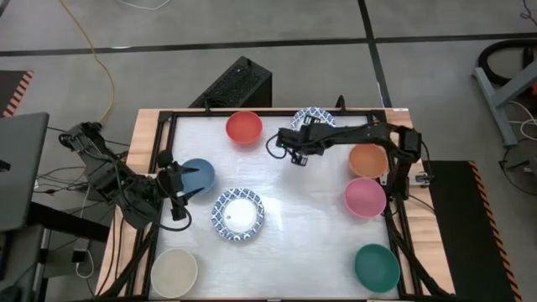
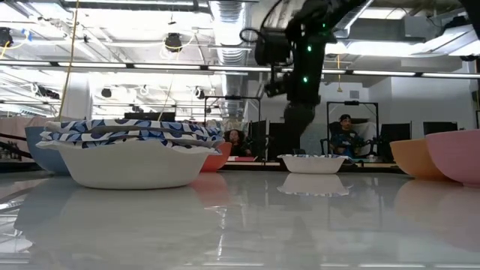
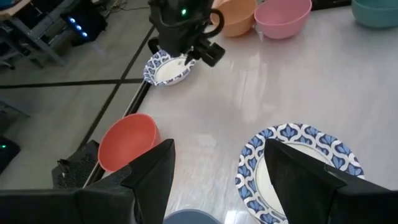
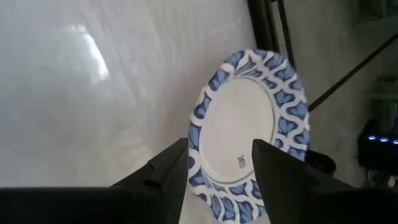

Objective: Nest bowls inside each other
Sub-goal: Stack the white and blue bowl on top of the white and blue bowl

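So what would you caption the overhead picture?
Right arm's fingers hover by a lone patterned bowl; other patterned bowls sit stacked mid-table.

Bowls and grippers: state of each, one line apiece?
Patterned stack: nested, mid-table.
Lone patterned bowl: upright at far edge, not nested.
Red bowl: upright, alone.
Dark blue bowl: upright, alone.
Right gripper: open, empty, near the lone patterned bowl.
Left gripper: open, empty, beside dark blue bowl.

Stack of white blue-patterned bowls close at left on glossy table. Dark blue bowl behind stack at left, red bowl behind at right. Single patterned bowl farther back, dark arm above it. Orange bowl and pink bowl at right edge. Seated person in room beyond.
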`<state>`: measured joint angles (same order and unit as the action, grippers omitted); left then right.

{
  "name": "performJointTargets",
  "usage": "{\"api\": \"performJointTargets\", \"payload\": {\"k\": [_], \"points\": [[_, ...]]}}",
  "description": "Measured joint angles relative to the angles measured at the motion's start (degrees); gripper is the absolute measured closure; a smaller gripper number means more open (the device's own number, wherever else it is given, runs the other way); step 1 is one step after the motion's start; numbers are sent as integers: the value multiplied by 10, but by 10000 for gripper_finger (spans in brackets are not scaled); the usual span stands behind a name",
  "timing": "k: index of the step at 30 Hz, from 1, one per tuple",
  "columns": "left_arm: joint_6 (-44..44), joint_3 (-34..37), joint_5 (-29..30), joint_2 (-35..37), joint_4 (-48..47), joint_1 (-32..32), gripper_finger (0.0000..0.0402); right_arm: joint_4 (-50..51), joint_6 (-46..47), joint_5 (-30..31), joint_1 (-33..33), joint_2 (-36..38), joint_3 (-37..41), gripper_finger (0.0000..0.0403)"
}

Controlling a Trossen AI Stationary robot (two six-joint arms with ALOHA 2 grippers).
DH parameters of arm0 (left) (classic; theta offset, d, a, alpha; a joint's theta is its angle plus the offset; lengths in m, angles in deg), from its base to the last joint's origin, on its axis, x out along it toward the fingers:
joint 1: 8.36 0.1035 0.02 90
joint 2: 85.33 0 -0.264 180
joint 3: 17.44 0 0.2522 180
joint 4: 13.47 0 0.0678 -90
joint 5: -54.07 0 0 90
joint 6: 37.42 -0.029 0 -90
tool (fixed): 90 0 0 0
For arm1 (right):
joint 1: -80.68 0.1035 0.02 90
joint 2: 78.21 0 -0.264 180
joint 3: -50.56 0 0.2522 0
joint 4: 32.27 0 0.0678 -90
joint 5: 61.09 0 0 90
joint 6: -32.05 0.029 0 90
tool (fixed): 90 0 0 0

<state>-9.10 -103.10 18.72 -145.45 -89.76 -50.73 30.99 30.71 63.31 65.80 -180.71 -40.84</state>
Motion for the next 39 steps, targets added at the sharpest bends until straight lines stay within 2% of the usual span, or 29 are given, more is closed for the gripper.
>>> {"api": "performJointTargets", "payload": {"k": [6, 16, 26, 30, 33, 37, 39], "points": [[1, 0, 0, 0, 0, 0, 164, -64, -39, -60, -14, -1, 38, 191], [1, 0, 1, 0, 0, 0, 164, -86, -80, -46, -23, -1, 40, 191], [4, 0, 0, 0, -1, 0, 164, -95, -94, -42, -48, -53, 40, 195], [6, 0, 0, 0, -1, 0, 164, -97, -92, -3, -50, -65, 40, 233], [7, 0, 0, 0, -1, 0, 164, -97, -89, -3, -56, -66, 40, 287], [7, 0, 0, 0, -1, 0, 164, -95, -80, -6, -55, -62, 40, 378], [7, 0, 0, 0, -1, 0, 164, -102, -85, -10, -48, -57, 40, 388]]}}
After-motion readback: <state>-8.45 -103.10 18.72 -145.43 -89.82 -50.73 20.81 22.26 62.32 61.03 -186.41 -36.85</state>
